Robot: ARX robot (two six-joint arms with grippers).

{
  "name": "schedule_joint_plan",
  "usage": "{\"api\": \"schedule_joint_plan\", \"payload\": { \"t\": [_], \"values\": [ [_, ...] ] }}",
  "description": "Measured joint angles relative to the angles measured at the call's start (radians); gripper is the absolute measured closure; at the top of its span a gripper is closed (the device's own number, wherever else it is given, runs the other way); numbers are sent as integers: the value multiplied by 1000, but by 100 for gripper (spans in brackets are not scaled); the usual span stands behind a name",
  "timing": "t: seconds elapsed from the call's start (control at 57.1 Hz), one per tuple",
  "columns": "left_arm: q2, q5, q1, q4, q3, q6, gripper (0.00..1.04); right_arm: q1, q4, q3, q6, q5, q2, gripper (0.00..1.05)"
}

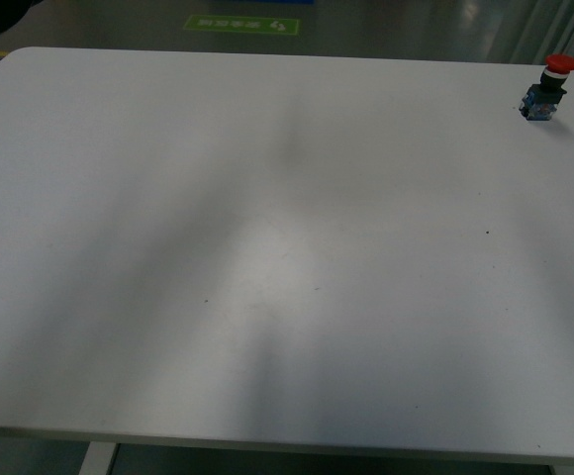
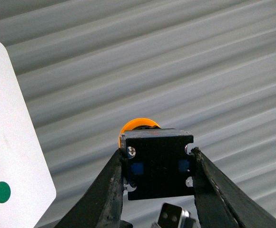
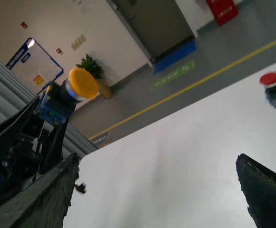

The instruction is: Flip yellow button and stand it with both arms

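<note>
Backing the yellow button (image 2: pixel 157 166), ribbed grey panelling (image 2: pixel 152 57) lies past the table (image 2: pixel 9 142).

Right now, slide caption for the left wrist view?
Left gripper shut on the yellow button by its black body, cap pointing away from camera; white table corner alongside.

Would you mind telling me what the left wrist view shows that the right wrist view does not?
Only the left wrist view shows the screwed black back of the yellow button, clamped in the left gripper, and plainly a green-capped button at the table corner. Only the right wrist view shows the red button standing on the table, the open, empty right gripper and a potted plant. Both show the yellow button held clear of the white table.
</note>
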Motion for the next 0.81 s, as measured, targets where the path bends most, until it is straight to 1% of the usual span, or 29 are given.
{"api": "schedule_joint_plan", "payload": {
  "t": [0.018, 0.14, 0.21, 0.333, 0.508, 0.805],
  "values": [
    [0, 0, 0, 0, 0, 0, 71, 4, 6, 27, 47, 0, 52, 7],
    [0, 0, 1, 0, 0, 0, 71, 14, 11, 128, 162, -26, 200, 7],
    [0, 0, 1, 0, 0, 0, 71, 14, 11, 177, 196, -34, 243, 7],
    [-1, 0, 1, 0, 0, 0, 71, 14, -12, 270, 286, -91, 296, 7],
    [-1, 0, 1, 0, 0, 0, 71, 34, -36, 336, 357, -116, 355, 7],
    [-1, 0, 1, 0, 0, 0, 71, 71, -50, 436, 421, -158, 425, 7]
  ]
}}
